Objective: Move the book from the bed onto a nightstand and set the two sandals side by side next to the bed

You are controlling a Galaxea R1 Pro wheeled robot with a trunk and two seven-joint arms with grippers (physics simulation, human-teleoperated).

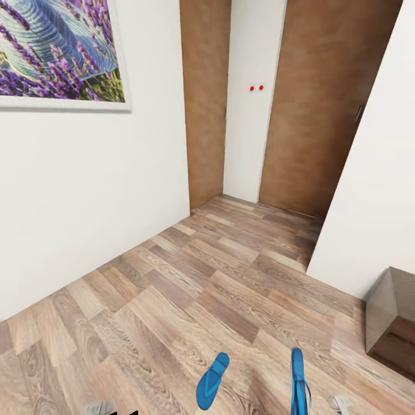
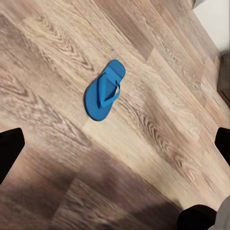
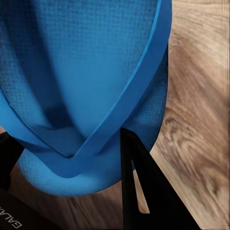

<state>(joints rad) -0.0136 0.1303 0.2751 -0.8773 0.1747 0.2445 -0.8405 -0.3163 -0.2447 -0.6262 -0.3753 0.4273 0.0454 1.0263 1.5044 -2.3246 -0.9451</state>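
Wood-plank floor (image 1: 190, 288) carried one blue sandal (image 2: 103, 91) lying flat under the left gripper's (image 2: 115, 143) parted jaws, while the right gripper (image 3: 72, 158) clamped the other sandal (image 3: 86, 72) edge-up by its strap, which looked liable to slip.

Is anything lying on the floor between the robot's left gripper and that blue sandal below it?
Nothing visible. The sandal on the floor lies flat on bare wood planks, with open floor between it and the left gripper's fingertips.
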